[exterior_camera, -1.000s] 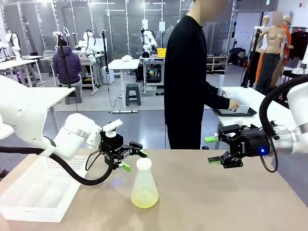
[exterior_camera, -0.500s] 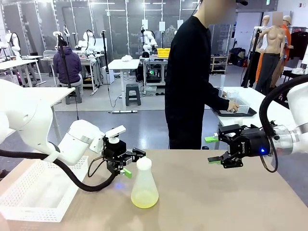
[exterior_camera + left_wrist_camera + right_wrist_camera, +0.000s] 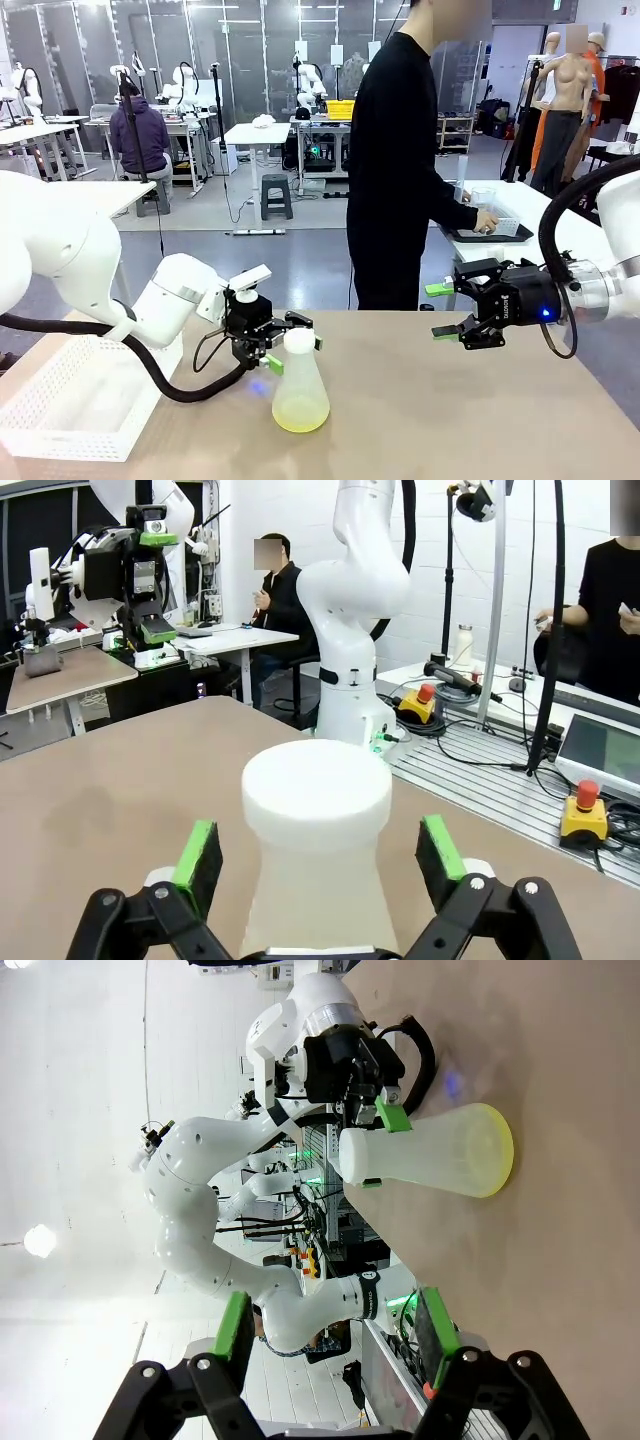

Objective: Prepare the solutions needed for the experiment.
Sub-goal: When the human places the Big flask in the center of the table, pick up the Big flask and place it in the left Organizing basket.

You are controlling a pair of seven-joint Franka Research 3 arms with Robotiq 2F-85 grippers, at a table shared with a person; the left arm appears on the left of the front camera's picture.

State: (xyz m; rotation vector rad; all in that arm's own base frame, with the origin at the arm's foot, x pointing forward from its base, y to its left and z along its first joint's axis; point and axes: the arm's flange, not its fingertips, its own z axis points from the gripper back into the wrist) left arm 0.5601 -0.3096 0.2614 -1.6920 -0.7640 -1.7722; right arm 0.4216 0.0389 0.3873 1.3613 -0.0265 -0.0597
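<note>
A translucent conical flask [image 3: 300, 385] with a white cap stands upright near the table's middle. It holds a shallow layer of pale yellow-green solution [image 3: 300, 413]. My left gripper [image 3: 291, 351] is open, its green pads on either side of the flask's neck without touching it. The left wrist view shows the capped neck [image 3: 316, 795] centred between the pads [image 3: 197, 863], with a gap on both sides. My right gripper [image 3: 441, 311] hovers open over the table's right side, well away from the flask. In the right wrist view, the flask [image 3: 430, 1150] lies far beyond my open right gripper [image 3: 335, 1335].
A white perforated tray [image 3: 70, 405] sits at the table's left front. A person in black stands at the far edge, turned away, with a hand [image 3: 486, 217] on a tray on another table. Bare tabletop [image 3: 470, 410] stretches between the flask and my right gripper.
My left gripper has moved right and slightly down until its open fingers straddle the flask's neck. The right arm and the flask have stayed still.
</note>
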